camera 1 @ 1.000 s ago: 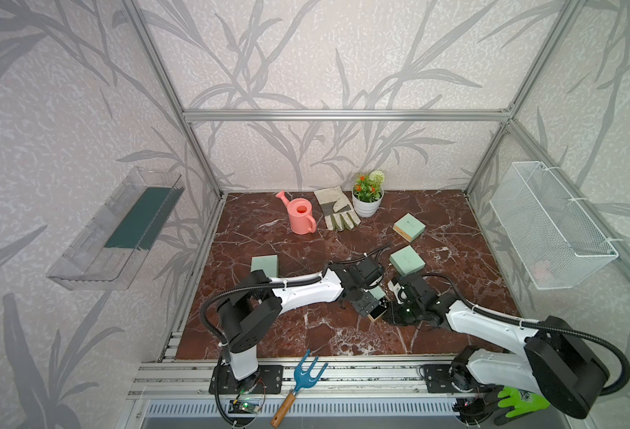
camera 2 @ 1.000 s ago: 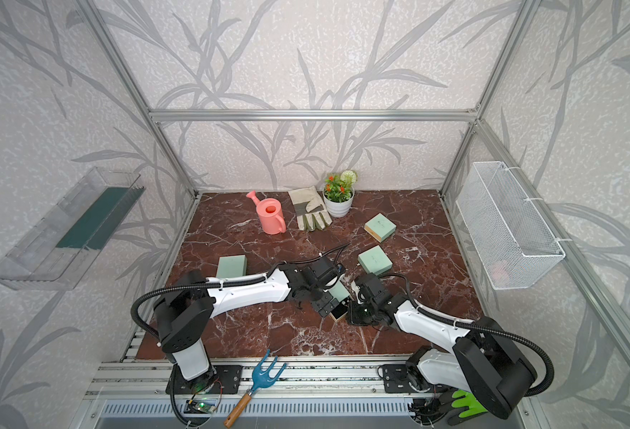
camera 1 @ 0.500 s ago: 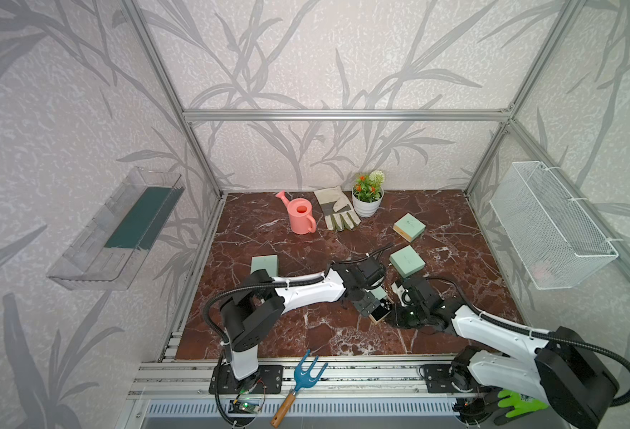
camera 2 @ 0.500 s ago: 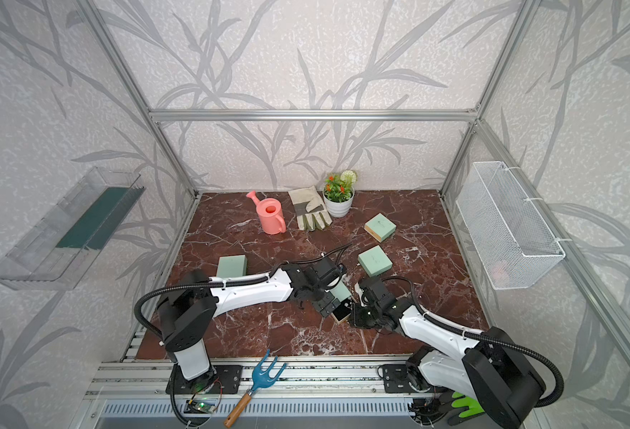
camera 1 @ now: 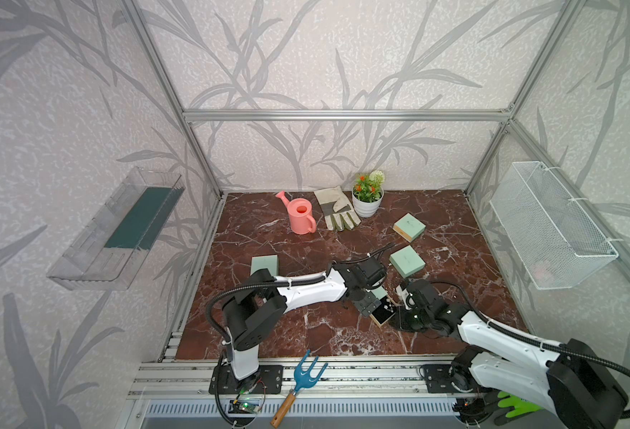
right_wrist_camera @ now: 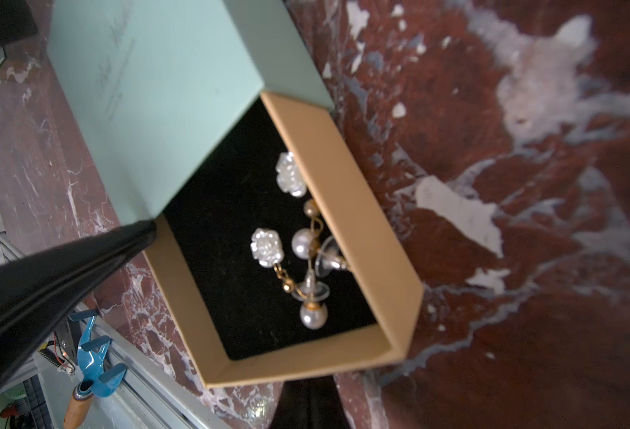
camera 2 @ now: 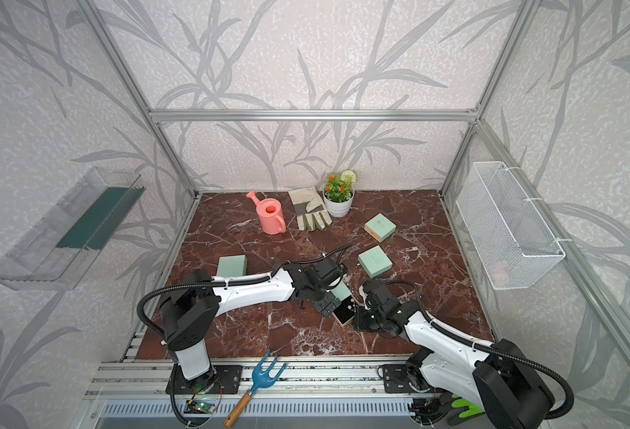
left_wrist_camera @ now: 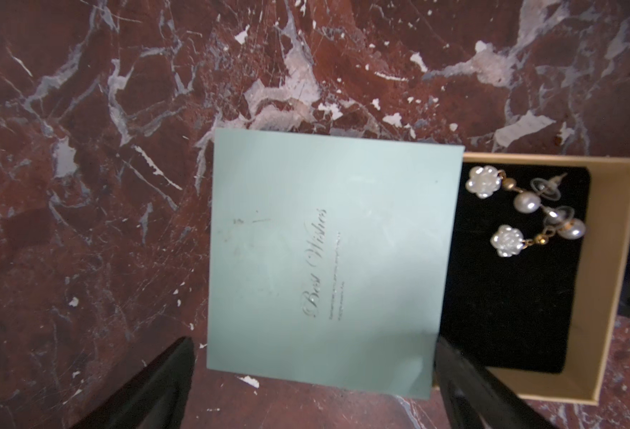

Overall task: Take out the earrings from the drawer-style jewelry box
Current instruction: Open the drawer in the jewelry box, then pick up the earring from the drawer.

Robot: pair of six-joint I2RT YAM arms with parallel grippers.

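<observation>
Progress, as we judge it, is partway. The drawer (left_wrist_camera: 610,260) is pulled roughly half out of its mint-green sleeve (left_wrist_camera: 324,260), so the opening is done. The earrings (left_wrist_camera: 527,202) lie on the black lining (left_wrist_camera: 510,297) inside it, in the upper right of the left wrist frame, and neither has been lifted. In both top views the jewelry box (camera 1: 381,293) sits low and just right of centre on the tabletop (camera 1: 454,241), between the left arm (camera 1: 306,291) and the right arm (camera 1: 491,336). What is left, we think, is all of the picking: grasp each piece, carry it clear of the drawer and set it down.

The left jaws stand wide apart, one on either side of the sleeve at the bottom of the left wrist frame, holding nothing. We cannot tell whether they touch it. The right jaws are pressed together with nothing between them. Their tip is by the drawer's outer end wall, at bottom centre in the right wrist frame.

We count two earrings, each with one flower-shaped piece, one round pearl and one clear back, lying tangled together. Green boxes number four: the open one and three closed boxes (camera 1: 407,261) further up the frame. We also see one watering can (camera 1: 300,219) and one potted plant (camera 1: 367,200).
</observation>
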